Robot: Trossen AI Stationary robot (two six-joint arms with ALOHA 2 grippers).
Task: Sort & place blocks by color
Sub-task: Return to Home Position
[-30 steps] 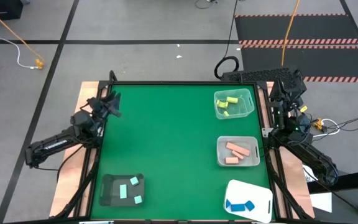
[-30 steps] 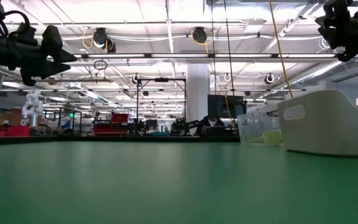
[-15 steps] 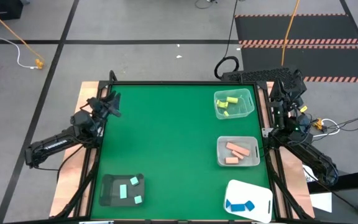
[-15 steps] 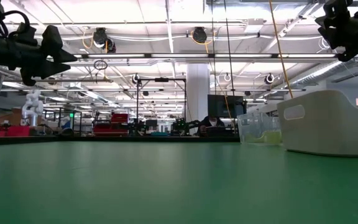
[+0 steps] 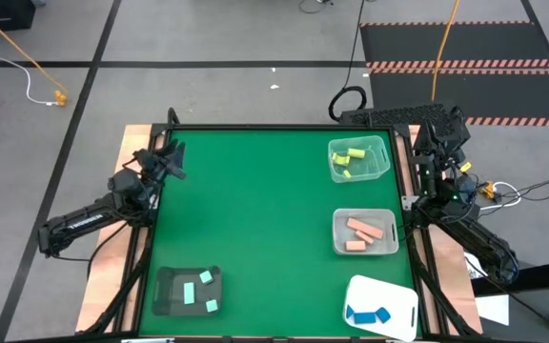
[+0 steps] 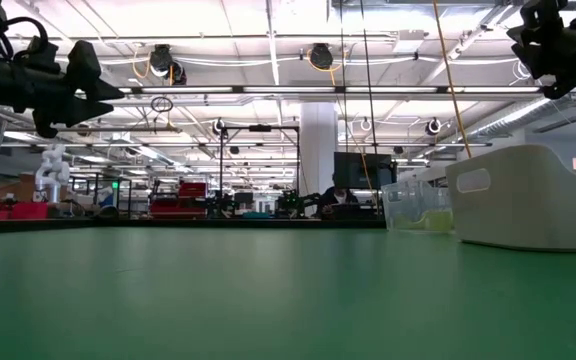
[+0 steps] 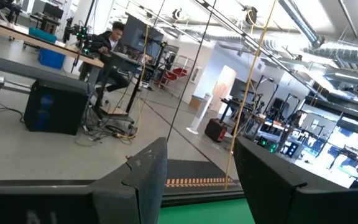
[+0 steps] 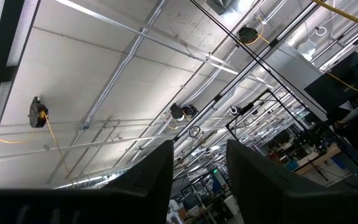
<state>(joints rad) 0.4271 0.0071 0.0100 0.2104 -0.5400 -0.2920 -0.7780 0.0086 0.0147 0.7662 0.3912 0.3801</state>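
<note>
Your blocks (image 5: 365, 232) lie sorted in four trays (image 5: 365, 211), likely light and rigid, so pinch across flat sides; left gripper (image 7: 201, 180) and right gripper (image 8: 199, 168) sit beside the table (image 5: 255, 210), fingers apart, empty.

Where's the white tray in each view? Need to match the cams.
High view: white tray at the picture's bottom right, on a table corner, holding blue blocks.
Low view: not in it.
Left wrist view: not in it.
Right wrist view: not in it.
Shared landmark: clear tray with yellow blocks; in the low view it stands behind the light grey tray with pink blocks.
</note>
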